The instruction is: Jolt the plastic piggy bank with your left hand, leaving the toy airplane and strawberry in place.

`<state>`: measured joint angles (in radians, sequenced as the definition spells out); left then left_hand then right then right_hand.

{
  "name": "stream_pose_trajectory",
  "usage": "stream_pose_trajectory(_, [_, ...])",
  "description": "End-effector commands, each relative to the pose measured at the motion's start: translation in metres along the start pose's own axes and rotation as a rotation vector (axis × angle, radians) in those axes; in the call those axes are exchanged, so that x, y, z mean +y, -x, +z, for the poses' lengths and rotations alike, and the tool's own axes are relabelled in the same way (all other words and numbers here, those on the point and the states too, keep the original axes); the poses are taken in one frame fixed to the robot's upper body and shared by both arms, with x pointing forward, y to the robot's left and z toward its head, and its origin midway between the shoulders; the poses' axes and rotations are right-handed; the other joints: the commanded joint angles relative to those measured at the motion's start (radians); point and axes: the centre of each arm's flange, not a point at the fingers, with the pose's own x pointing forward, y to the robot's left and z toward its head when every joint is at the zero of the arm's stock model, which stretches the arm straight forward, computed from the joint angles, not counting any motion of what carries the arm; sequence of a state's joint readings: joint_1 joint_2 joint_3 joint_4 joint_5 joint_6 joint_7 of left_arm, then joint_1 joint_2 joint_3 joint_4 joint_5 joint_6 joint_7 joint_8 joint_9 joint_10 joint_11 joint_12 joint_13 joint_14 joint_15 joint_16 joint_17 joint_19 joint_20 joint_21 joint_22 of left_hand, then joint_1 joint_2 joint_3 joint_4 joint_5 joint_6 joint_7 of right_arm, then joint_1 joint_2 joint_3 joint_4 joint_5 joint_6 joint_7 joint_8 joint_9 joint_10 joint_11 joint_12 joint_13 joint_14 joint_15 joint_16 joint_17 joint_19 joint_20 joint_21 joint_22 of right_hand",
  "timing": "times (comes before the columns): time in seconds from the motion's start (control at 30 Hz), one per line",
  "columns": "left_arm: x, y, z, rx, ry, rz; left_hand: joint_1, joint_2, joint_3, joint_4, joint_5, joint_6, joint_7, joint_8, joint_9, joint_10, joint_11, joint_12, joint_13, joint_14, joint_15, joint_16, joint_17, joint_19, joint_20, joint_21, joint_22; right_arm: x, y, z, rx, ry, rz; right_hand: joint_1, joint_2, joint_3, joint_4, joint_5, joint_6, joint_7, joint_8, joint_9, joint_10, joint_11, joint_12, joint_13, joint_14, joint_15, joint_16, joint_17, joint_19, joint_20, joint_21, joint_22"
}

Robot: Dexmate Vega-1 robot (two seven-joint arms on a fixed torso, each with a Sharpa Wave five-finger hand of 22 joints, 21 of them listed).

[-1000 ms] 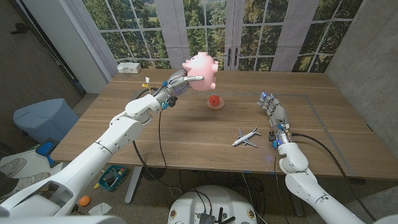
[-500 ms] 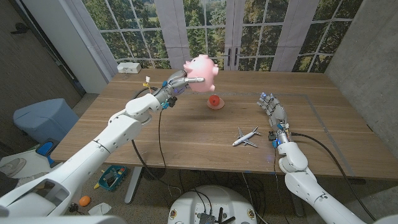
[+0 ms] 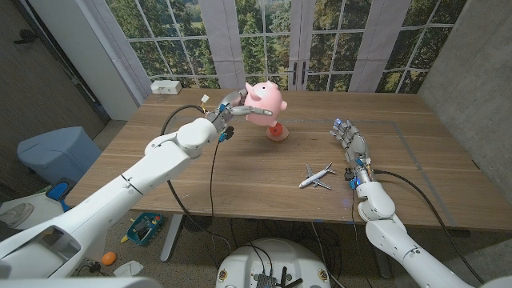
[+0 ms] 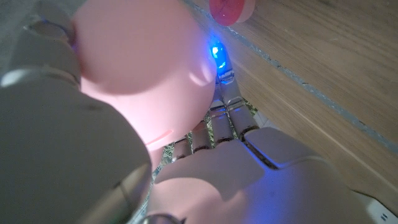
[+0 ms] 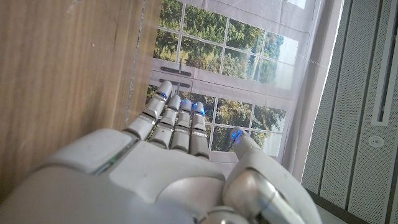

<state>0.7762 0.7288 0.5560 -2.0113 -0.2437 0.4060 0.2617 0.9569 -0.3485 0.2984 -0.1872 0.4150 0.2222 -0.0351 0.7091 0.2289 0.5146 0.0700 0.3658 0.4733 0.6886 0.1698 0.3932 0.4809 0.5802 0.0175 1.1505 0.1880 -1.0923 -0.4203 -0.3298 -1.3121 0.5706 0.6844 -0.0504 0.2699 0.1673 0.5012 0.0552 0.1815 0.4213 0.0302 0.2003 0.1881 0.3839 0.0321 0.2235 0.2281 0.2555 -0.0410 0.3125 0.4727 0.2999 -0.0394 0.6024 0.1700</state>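
Observation:
My left hand [image 3: 232, 111] grips the pink plastic piggy bank [image 3: 265, 100] and holds it in the air over the far middle of the table. Seen up close in the left wrist view, the piggy bank [image 4: 137, 56] sits against my fingers [image 4: 227, 99]. The red strawberry [image 3: 276, 130] on its small pink dish stands on the table just below and right of the bank. The white toy airplane [image 3: 316, 176] lies nearer the front, right of centre. My right hand [image 3: 350, 144] hovers in the air over the table's right side, fingers straight, holding nothing [image 5: 180, 124].
A white box [image 3: 166, 86] sits at the table's far left corner. A faint taped line [image 3: 400, 132] marks the right part of the table. Windows [image 3: 264, 40] stand behind the far edge, and a blue bin [image 3: 56, 152] is on the floor at left.
My left hand has swung the piggy bank rightward and lower, toward the strawberry, and the arm has shifted with it. The strawberry, the airplane and the right hand have stayed put.

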Motion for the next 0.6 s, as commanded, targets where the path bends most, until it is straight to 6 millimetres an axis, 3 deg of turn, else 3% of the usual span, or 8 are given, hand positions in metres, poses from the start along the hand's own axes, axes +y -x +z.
stream_pose_trajectory(0.03, [-0.0037, 0.0109, 0.0082, 0.133, -0.284, 0.267, 0.366, 0.372, 0.093, 0.015, 0.005, 0.576, -0.024, 0.083, 0.042, 0.539, -0.258, 0.003, 0.147, 0.464, -0.411, -0.001, 0.002, -0.073, -0.157, 0.007, 0.001, 0.0001, -0.0019, -0.0011, 0.003, -0.002, 0.000, 0.001, 0.014, 0.000, -0.002, -0.002, 0.000, 0.005, -0.002, 0.004, -0.004, 0.001, -0.004, 0.002, -0.006, -0.006, 0.006, 0.003, 0.006, -0.012, -0.001, 0.004])
stream_pose_trajectory(0.27, [-0.0110, 0.0138, 0.0098, 0.181, -0.373, 0.428, 0.365, 0.372, 0.094, 0.016, 0.006, 0.578, -0.028, 0.083, 0.043, 0.541, -0.260, -0.002, 0.144, 0.464, -0.411, -0.003, 0.004, -0.075, -0.159, 0.010, 0.000, 0.0006, -0.0024, -0.0013, 0.002, -0.001, 0.000, 0.000, 0.014, 0.000, -0.003, -0.002, 0.000, 0.004, -0.002, 0.004, -0.003, 0.001, -0.004, 0.002, -0.006, -0.008, 0.006, 0.003, 0.007, -0.012, -0.003, 0.005])
stream_pose_trajectory(0.6, [-0.0129, 0.0140, 0.0094, 0.201, -0.388, 0.506, 0.362, 0.369, 0.095, 0.016, 0.006, 0.581, -0.032, 0.083, 0.043, 0.548, -0.261, -0.004, 0.144, 0.464, -0.411, -0.005, 0.006, -0.076, -0.160, 0.016, -0.002, 0.0013, -0.0030, -0.0010, 0.000, 0.000, -0.002, 0.000, 0.014, 0.000, -0.003, -0.002, 0.000, 0.005, -0.002, 0.004, -0.004, 0.002, -0.004, 0.002, -0.005, -0.007, 0.007, 0.003, 0.007, -0.011, -0.005, 0.005])
